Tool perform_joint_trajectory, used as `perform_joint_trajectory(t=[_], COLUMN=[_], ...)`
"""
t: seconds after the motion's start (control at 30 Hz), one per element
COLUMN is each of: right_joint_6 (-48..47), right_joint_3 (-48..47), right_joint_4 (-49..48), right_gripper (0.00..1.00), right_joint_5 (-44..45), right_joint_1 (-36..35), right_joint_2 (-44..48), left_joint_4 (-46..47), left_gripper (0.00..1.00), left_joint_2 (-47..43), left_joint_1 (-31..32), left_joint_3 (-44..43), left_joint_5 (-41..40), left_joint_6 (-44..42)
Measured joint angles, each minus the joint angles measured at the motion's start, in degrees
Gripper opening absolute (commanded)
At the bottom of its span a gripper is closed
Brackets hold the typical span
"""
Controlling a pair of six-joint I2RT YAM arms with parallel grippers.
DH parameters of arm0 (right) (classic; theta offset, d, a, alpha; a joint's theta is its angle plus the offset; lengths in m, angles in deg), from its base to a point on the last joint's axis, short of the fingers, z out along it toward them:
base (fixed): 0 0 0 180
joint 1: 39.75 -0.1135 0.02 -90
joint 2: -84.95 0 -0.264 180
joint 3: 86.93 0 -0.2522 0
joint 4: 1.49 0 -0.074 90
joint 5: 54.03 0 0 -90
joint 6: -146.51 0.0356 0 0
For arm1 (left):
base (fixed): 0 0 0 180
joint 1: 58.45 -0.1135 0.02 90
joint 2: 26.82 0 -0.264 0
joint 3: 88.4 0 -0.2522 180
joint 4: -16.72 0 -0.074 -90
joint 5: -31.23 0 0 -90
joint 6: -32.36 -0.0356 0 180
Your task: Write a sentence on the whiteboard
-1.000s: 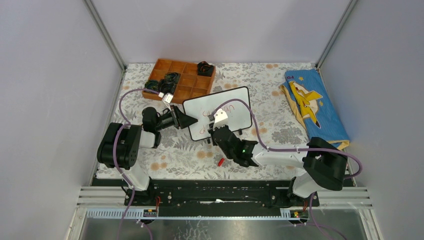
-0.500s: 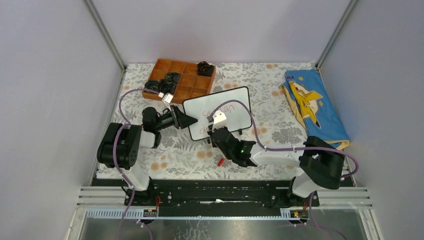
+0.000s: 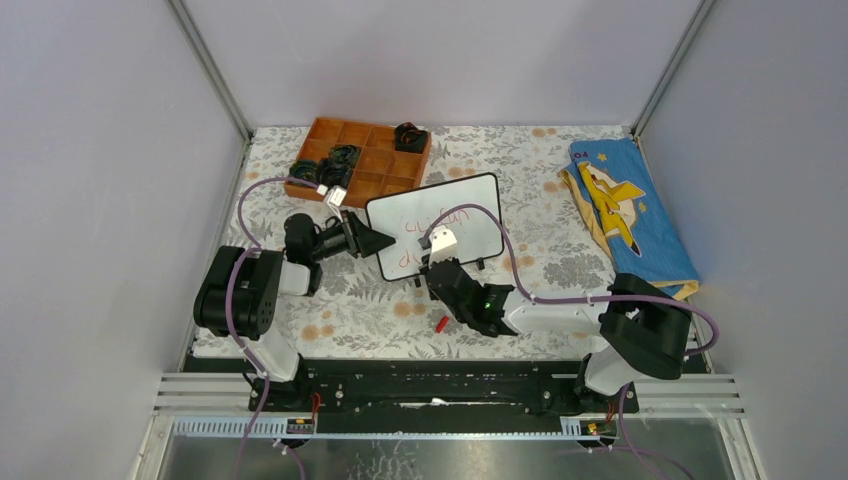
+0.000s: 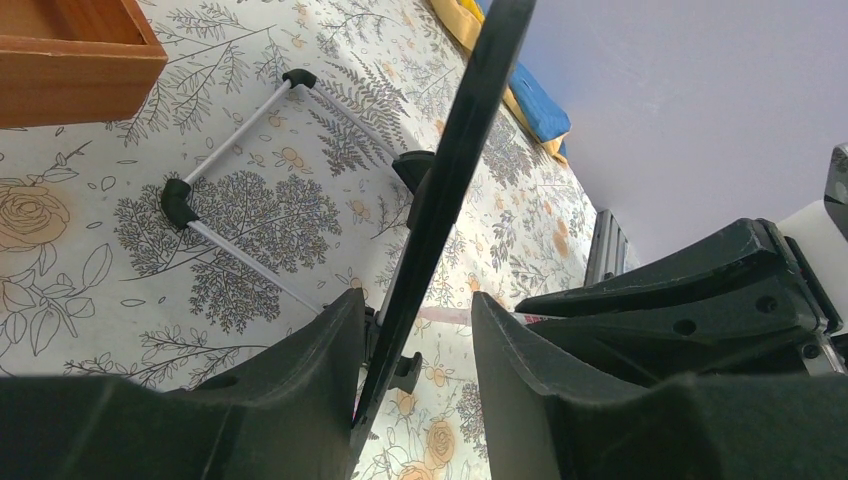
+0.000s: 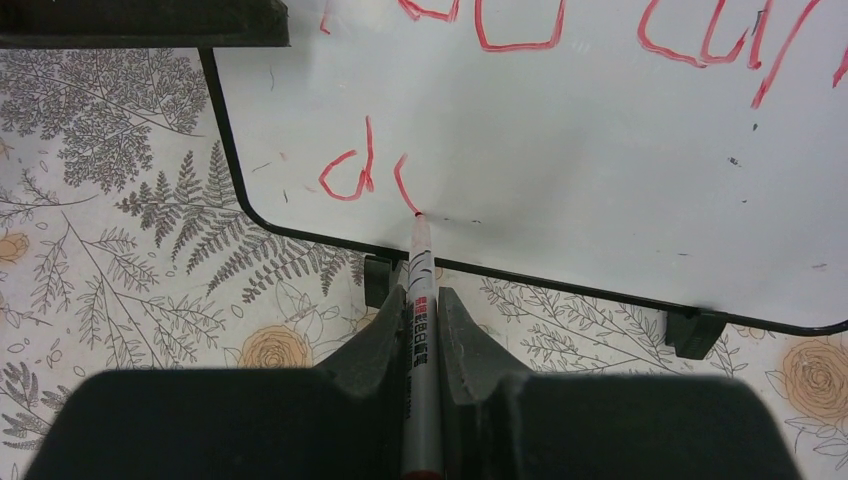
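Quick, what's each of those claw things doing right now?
Left fingers: around the whiteboard's edge; whether they clamp it cannot be told.
Right fingers: closed on the red marker, its tip at the whiteboard.

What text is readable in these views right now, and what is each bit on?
"you can", roughly, tops cropped: red first line of the sentence on the whiteboard.
"d" plus one started stroke: second line.
Marker label: print too small to read.
Blue cloth corner mark: too blurred.
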Motion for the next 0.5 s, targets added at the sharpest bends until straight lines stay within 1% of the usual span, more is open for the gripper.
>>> perform_joint_trajectory(t=[0.5], right_joint_6=[-0.79], right_joint_3=[-1.27], right_joint_4=[1.14], right_gripper=[0.0], right_joint_5=[0.15], right_joint_1=[1.14], right_joint_2=[0.35], left_joint_4=[-1.25], left_gripper=[0.51], left_joint_2=[-0.15], left_joint_1=[0.02], left_joint_3=[-0.61], left_joint_5=[-0.37], left_joint_6=[-0.7])
